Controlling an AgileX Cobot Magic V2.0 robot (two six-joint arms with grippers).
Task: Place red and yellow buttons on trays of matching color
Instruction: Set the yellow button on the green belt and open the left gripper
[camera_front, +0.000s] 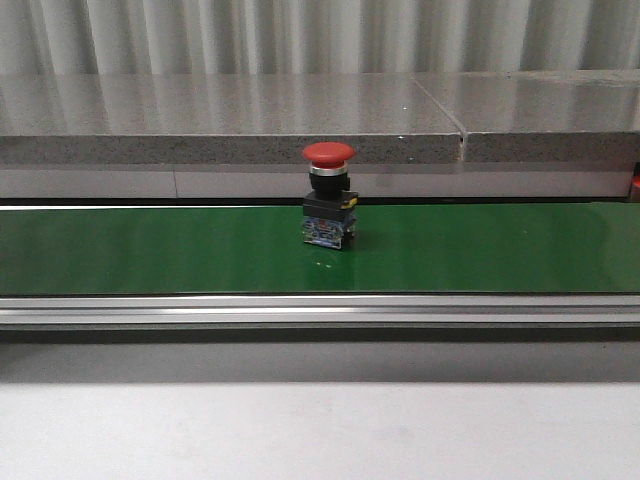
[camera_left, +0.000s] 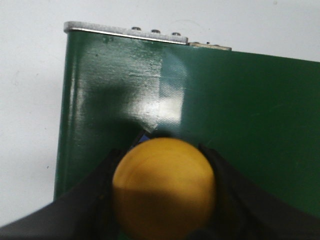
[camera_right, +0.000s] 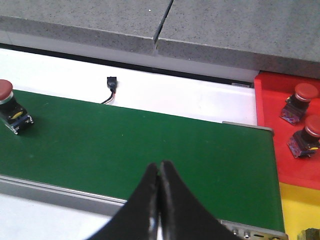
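- A red mushroom-head push button (camera_front: 329, 195) on a black and blue switch block stands upright on the green conveyor belt (camera_front: 150, 250), near the middle of the front view.
- The left gripper (camera_left: 164, 192) is clamped on a yellow dome-headed push button (camera_left: 164, 192), its black fingers (camera_left: 102, 190) pressing the dome at 9 and 3 o'clock, above the belt's end.
- The right gripper (camera_right: 160, 200) hangs over the belt with its jaws pressed together and nothing between them.
- Two more red buttons (camera_right: 299, 101) sit on the red plastic tray (camera_right: 270, 100), at 2 o'clock from that gripper.
- A yellow tray (camera_right: 295, 205) lies just beside the red one.
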